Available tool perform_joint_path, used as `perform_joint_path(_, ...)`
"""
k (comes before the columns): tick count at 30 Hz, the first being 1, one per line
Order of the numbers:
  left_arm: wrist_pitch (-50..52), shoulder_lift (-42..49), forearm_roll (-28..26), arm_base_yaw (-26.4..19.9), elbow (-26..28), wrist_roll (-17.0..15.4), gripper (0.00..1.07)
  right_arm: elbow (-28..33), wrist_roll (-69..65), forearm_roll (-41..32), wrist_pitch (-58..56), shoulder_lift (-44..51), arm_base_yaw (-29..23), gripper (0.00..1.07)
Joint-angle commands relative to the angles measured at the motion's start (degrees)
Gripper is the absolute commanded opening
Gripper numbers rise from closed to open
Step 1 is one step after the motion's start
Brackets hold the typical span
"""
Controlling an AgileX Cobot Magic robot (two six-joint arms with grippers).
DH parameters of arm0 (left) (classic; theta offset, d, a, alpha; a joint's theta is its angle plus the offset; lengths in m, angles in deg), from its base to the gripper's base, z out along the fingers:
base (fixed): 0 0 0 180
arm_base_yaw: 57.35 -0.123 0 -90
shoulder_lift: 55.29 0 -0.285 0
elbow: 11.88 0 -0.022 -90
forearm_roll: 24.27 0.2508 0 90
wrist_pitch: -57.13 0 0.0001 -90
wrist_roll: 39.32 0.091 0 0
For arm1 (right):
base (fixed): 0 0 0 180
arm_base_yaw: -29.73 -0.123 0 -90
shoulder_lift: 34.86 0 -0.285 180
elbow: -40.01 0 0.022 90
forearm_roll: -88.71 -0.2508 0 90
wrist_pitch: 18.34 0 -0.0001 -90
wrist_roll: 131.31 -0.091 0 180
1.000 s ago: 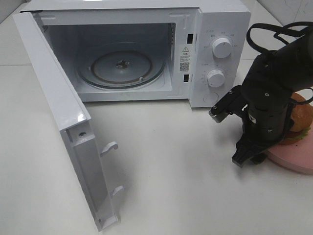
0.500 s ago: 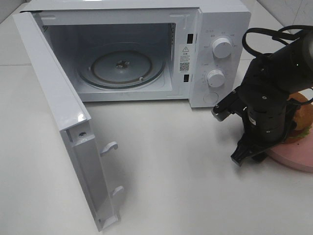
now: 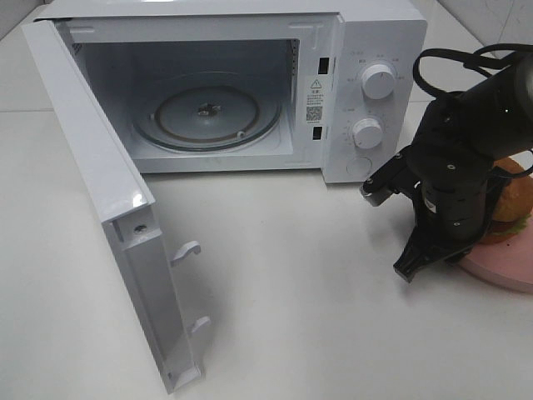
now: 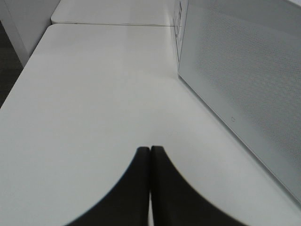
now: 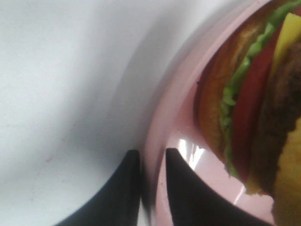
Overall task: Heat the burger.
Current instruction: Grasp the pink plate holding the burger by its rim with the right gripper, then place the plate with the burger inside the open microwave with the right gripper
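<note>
The burger [image 3: 514, 202] sits on a pink round plate [image 3: 502, 269] at the right edge of the table, to the right of the microwave. Up close, the burger [image 5: 254, 94] shows its bun, green lettuce, red layer, dark patty and yellow cheese. My right gripper [image 3: 456, 254] is down at the plate's left rim. In the right wrist view, the right gripper [image 5: 153, 165] has one finger on each side of the plate's rim [image 5: 162, 122], still closing on it. My left gripper [image 4: 150, 153] is shut and empty over bare table beside the microwave's door.
The white microwave [image 3: 379, 42] stands at the back with its door [image 3: 92, 167] swung wide open to the left. Its glass turntable [image 3: 206, 117] carries nothing. Two knobs [image 3: 367, 132] are on its right panel. Bare white table lies in front of the microwave.
My right gripper's jaws are closing from wide apart onto the plate's rim. The arm has shifted only slightly toward the plate. Burger and plate have not moved.
</note>
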Motion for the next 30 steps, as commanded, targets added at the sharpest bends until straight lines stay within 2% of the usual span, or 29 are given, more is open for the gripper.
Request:
perform_joint_path(1,0.74,1.15,-0.29,-0.06,-0.11,0.0,0.0,0.23,0.17,0.52,0.34,-0.57,0.11,0.05)
perform_joint_path(2,0.74,1.15,-0.29,-0.06,-0.11,0.0,0.0,0.23,0.17,0.52,0.34,-0.57,0.11,0.0)
perform_joint_path(20,0.74,1.15,-0.29,-0.06,-0.11,0.0,0.0,0.23,0.17,0.52,-0.97,-0.57,0.06,0.0)
perform_joint_path(30,0.74,1.15,-0.29,-0.06,-0.11,0.0,0.0,0.29,0.17,0.63,-1.03,5.61,0.0,0.0)
